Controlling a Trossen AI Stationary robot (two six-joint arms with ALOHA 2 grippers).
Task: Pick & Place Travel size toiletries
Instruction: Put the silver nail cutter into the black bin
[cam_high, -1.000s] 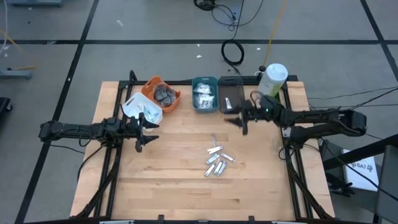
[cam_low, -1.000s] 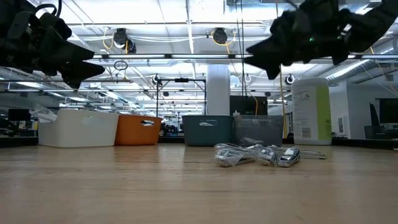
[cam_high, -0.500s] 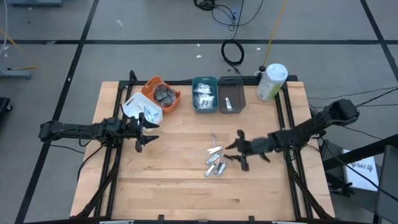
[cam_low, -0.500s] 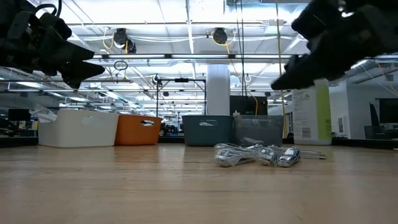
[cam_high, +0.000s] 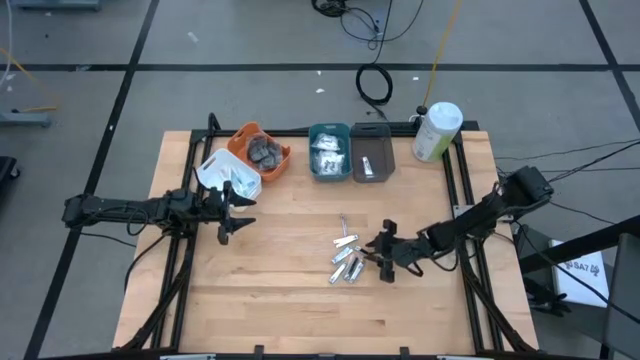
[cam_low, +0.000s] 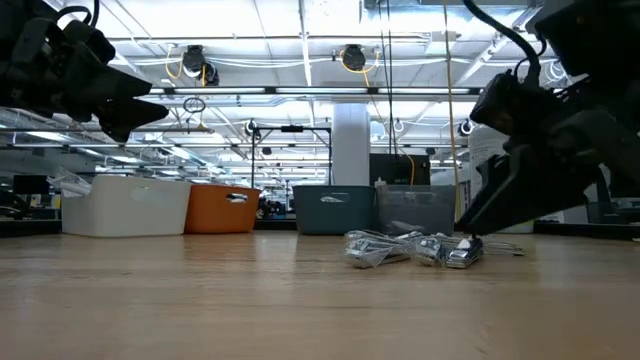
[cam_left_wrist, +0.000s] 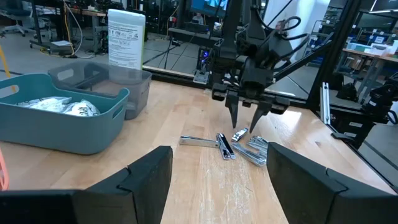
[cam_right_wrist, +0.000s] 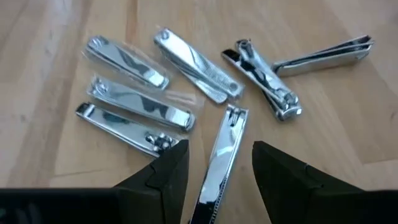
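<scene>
The right end effector (cam_high: 381, 254) hangs low over the tabletop (cam_high: 280, 300) with its fingers (cam_right_wrist: 163, 177) spread apart and gripping nothing. A cluster of silver nail clippers (cam_right_wrist: 186, 87) lies just ahead of it, and one nail clipper (cam_right_wrist: 221, 158) sits in the gap between its fingertips. The left end effector (cam_high: 232, 210) waits well apart from the pile, fingers open and empty, close to the white bin (cam_high: 228, 176). Beyond it stand the orange bin (cam_high: 260, 150), teal bin (cam_high: 329, 152) and grey bin (cam_high: 370, 156).
</scene>
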